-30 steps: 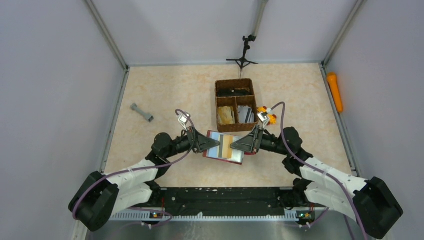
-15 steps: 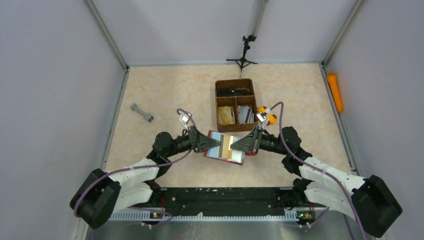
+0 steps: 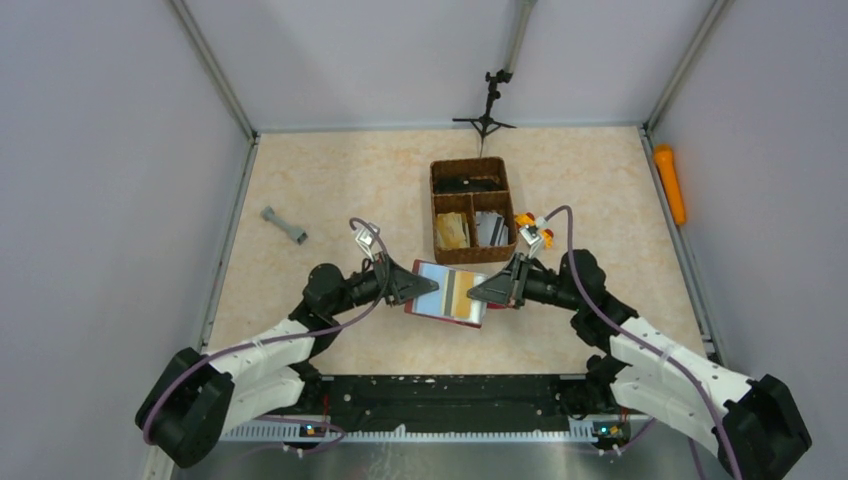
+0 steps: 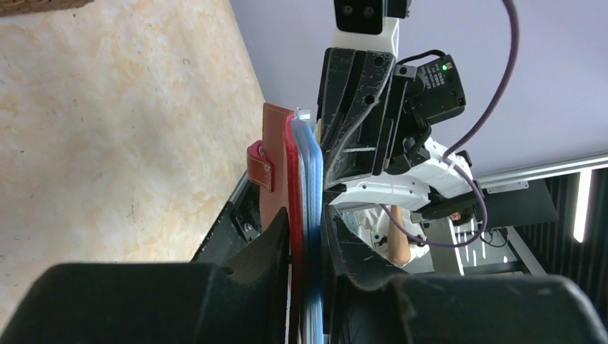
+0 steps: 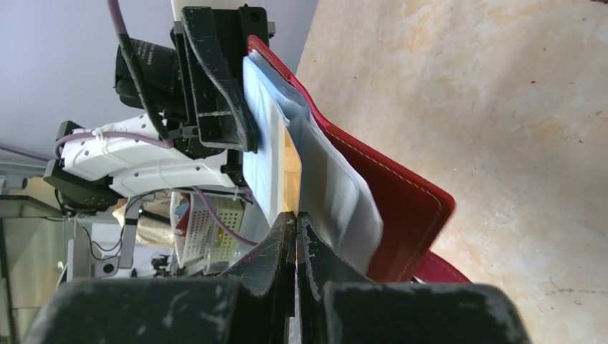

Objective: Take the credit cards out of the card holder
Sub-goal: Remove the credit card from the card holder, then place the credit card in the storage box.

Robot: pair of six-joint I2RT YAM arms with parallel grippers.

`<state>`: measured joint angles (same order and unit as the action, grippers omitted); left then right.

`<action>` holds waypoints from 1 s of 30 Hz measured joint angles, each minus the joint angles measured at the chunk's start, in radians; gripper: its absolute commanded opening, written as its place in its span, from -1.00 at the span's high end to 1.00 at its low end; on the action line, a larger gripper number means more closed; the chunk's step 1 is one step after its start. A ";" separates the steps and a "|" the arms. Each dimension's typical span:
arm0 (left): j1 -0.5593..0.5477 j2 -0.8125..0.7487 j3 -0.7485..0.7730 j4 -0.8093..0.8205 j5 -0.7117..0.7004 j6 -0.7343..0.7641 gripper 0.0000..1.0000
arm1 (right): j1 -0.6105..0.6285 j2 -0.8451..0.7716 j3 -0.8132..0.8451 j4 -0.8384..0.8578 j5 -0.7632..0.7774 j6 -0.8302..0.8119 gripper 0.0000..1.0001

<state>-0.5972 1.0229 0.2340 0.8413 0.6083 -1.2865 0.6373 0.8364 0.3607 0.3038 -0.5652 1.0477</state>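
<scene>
— Where is the card holder (image 3: 428,302) seen?

— It is seen between the two grippers, on the near side of the basket (image 3: 472,210), and it appears to be held up from the table (image 3: 330,180). It is opened, and its inner side is turned toward the top camera. In the left wrist view its dark red cover (image 4: 276,179) is seen from the edge, with a small snap tab on the outer side.

— By what is it held?

— It is clamped by the left gripper (image 3: 432,288) at its left edge. In the left wrist view the red cover and the bluish sleeves are pressed together between the two fingers (image 4: 276,240), so these fingers are closed on the holder.

— And the credit cards (image 3: 457,290)?

— They are kept inside the holder. A tan strip and some bluish-grey surfaces are shown from above. In the right wrist view a tan card edge (image 5: 290,163) is seen between pale sleeves, in front of the red cover (image 5: 401,208).

— How is the right gripper (image 3: 474,295) placed?

— It is brought to the right edge of the holder, opposite to the left one. In its own view the two fingers (image 5: 276,247) are pressed fully together, with no gap visible between them. Their tips are placed at the lower edge of the sleeves and the tan card. Whether a thin card edge is pinched there cannot be told, because this spot is covered by the fingers themselves.

— What is seen in the basket?

— Three compartments are seen, with some flat items in the two nearer ones. They appear to be cards.
</scene>
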 measured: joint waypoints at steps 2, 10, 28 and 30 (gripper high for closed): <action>0.010 -0.022 0.000 -0.011 -0.011 0.000 1.00 | -0.011 -0.015 0.002 -0.024 0.003 -0.011 1.00; 0.092 -0.126 -0.011 -0.155 -0.044 0.028 1.00 | -0.061 -0.049 0.024 -0.145 0.019 -0.069 1.00; 0.142 -0.262 0.122 -0.818 -0.135 0.357 1.00 | -0.148 0.335 0.415 -0.332 0.072 -0.304 1.00; 0.142 -0.259 0.144 -0.868 -0.134 0.396 1.00 | -0.156 0.389 0.475 -0.359 0.091 -0.341 1.00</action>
<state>-0.4557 0.7643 0.3779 -0.0269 0.4744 -0.8906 0.4808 1.2259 0.8352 -0.0547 -0.4744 0.7063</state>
